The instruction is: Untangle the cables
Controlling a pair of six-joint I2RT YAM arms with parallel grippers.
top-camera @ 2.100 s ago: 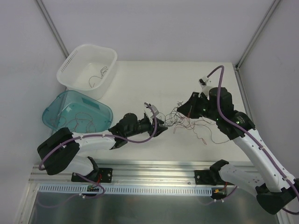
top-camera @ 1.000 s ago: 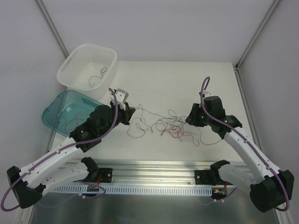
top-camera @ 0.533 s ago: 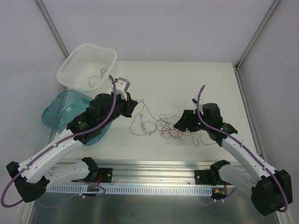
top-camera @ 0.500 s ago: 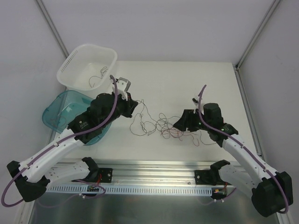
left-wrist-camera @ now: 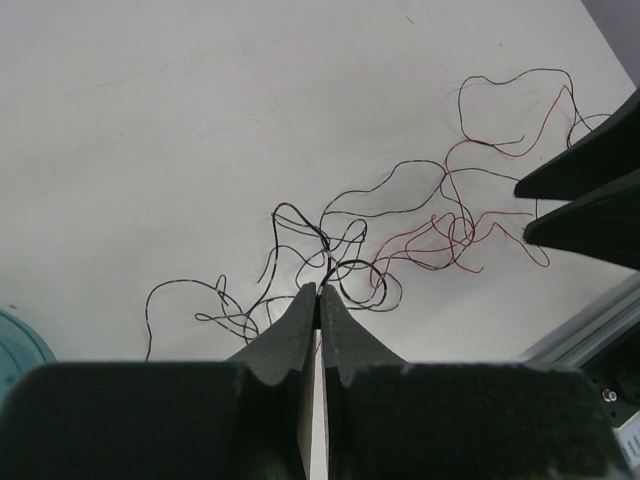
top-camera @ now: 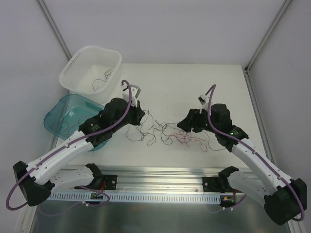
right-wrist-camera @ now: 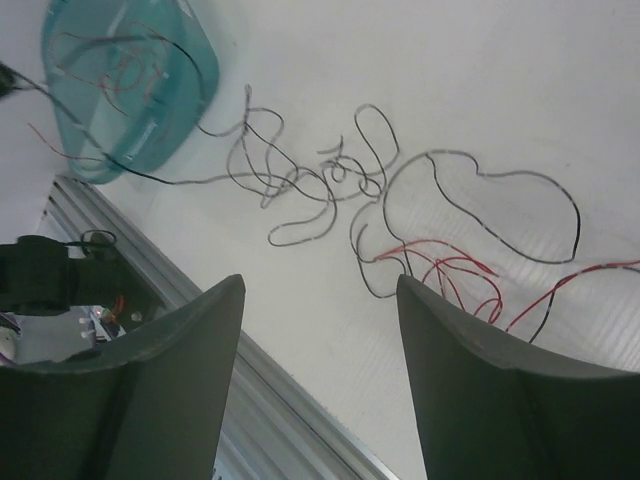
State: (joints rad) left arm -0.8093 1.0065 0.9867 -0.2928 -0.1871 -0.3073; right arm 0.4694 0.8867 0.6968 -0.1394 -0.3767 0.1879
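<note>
The cables lie as a loose tangle of thin black and red strands on the white table between my two grippers. In the left wrist view the black strands loop just ahead of my left gripper. It is shut, and one black strand runs into its tips. The red strands lie further right, near the right gripper's fingers. From above, my left gripper sits at the tangle's left end. My right gripper hovers over its right part. My right gripper is open with nothing between its jaws, above black loops and red strands.
A white basket with a few wires in it stands at the back left. A teal bin holding more wires lies in front of it, under my left arm. The aluminium rail runs along the near table edge.
My right gripper has opened and come down over the tangle. My left gripper, now shut on a strand, moved left, and the strands have slackened and bunched together.
</note>
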